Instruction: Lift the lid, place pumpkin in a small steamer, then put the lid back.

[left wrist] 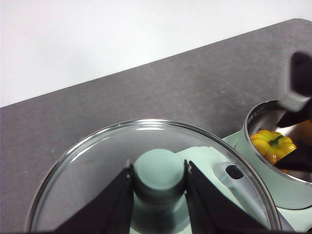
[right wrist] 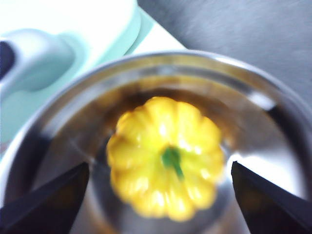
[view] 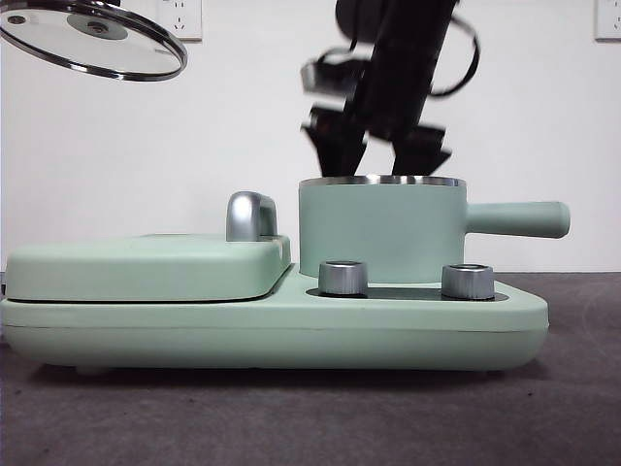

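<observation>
1. Pumpkin (right wrist: 165,156) sits inside the small steamer (view: 380,233); right pincer (view: 378,146) hangs spread open just above its rim, gripping nothing.
2. Left pincer (left wrist: 160,183) clamps the lid (view: 92,39) by its knob, high and well aside of the steamer.
3. Risk: lid coming down strikes the right pincer or seats crooked on the rim.

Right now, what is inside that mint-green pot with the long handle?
A small ribbed yellow-orange pumpkin with a green stem sits inside the mint-green steel-rimmed pot, the right tool open above it. From the front view, the pot's wall hides it entirely.
</observation>
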